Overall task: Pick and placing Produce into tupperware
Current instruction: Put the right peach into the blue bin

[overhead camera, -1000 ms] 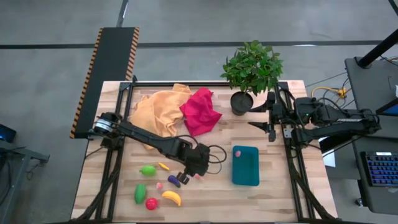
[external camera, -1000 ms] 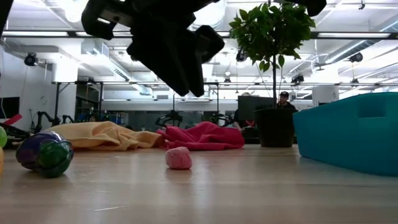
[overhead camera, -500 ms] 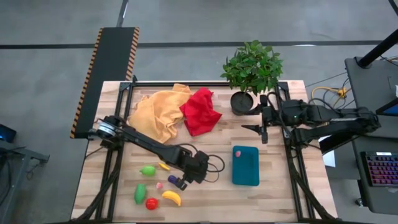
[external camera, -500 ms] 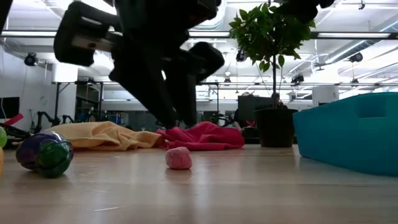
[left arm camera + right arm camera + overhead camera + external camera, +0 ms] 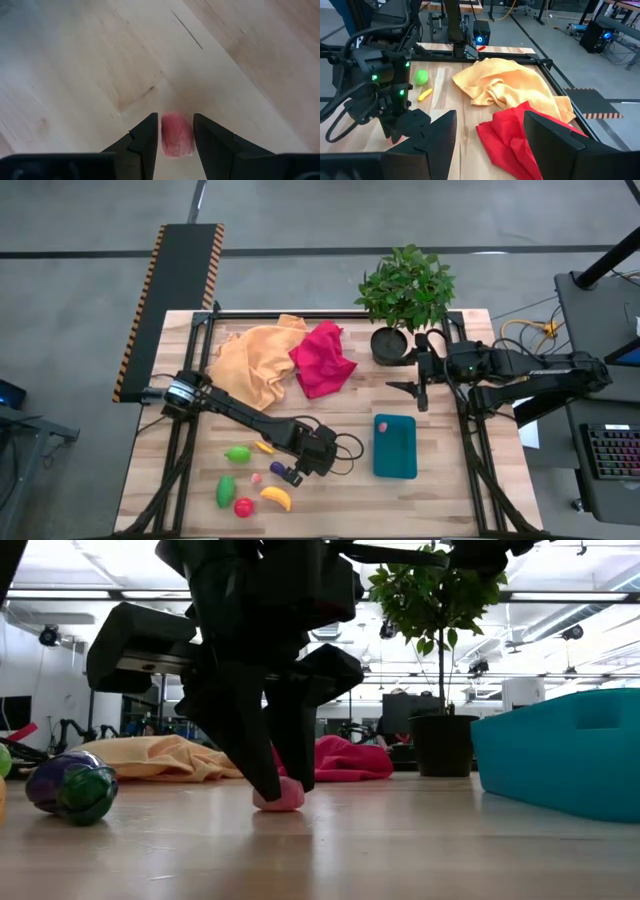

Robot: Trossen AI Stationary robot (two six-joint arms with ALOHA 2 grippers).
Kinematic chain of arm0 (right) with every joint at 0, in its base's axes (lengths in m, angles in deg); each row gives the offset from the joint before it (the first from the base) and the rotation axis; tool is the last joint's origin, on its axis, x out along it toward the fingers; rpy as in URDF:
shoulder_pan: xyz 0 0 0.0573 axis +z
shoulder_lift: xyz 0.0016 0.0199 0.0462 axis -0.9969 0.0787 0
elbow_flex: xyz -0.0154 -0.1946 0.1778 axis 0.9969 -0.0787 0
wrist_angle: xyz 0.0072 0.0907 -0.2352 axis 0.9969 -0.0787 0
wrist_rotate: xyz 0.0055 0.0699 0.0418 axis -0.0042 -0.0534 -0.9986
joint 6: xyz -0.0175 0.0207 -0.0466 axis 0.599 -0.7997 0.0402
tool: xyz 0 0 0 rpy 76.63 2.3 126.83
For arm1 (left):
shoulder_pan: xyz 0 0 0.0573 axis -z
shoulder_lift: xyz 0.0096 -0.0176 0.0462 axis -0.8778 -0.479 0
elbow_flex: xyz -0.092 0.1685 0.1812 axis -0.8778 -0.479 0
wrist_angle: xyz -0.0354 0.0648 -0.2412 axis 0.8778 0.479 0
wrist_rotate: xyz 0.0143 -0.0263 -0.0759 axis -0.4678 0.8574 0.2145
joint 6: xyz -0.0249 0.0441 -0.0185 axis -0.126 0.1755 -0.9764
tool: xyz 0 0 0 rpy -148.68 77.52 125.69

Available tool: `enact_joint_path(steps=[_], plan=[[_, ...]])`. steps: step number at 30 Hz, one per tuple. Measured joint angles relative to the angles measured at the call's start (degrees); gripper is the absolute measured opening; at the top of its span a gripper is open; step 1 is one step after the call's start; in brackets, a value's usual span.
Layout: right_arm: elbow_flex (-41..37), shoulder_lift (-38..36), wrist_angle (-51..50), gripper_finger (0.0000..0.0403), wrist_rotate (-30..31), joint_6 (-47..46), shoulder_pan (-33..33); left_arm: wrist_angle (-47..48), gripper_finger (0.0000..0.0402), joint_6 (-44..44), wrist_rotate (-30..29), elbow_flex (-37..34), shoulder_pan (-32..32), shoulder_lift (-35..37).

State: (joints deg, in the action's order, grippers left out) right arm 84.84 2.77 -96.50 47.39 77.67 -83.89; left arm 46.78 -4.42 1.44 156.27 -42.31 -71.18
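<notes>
High view, lower left of frame: smooth plastic produce lies loose on the pale wood-plank table (image 5: 440,490). There is a round green piece (image 5: 237,453), an oblong green piece (image 5: 226,491), a small yellow sliver (image 5: 263,447), a glossy red tomato (image 5: 243,507) and a curved yellow banana (image 5: 276,498).

Just right of that, the purple eggplant (image 5: 279,470) has a green cap and sits beside the left gripper (image 5: 297,477).

The left gripper is down at the table. Its dark wedge-shaped fingers (image 5: 142,142) are apart and straddle a small pink bit (image 5: 176,135), a soft-looking rounded lump. Whether they touch it, can't tell.

Center right: the tupperware (image 5: 395,446) is teal, a shallow rounded rectangle with one pink piece (image 5: 381,425) in its upper left corner.

Upper center: crumpled orange-yellow cloth (image 5: 253,360) and red cloth (image 5: 322,358) touch each other.

Upper right: the right gripper (image 5: 419,387) waits near the black pot of the leafy plant (image 5: 404,290), fingers wide apart, holding nothing.
</notes>
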Motion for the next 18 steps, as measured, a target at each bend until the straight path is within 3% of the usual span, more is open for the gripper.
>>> enact_joint_path(steps=[18], plan=[[0.00, -0.02, 0.03, 0.0224, 0.00, 0.18, 0.00, -2.27, 0.0108, -0.10, 0.11, -2.36, -0.09, 0.00]])
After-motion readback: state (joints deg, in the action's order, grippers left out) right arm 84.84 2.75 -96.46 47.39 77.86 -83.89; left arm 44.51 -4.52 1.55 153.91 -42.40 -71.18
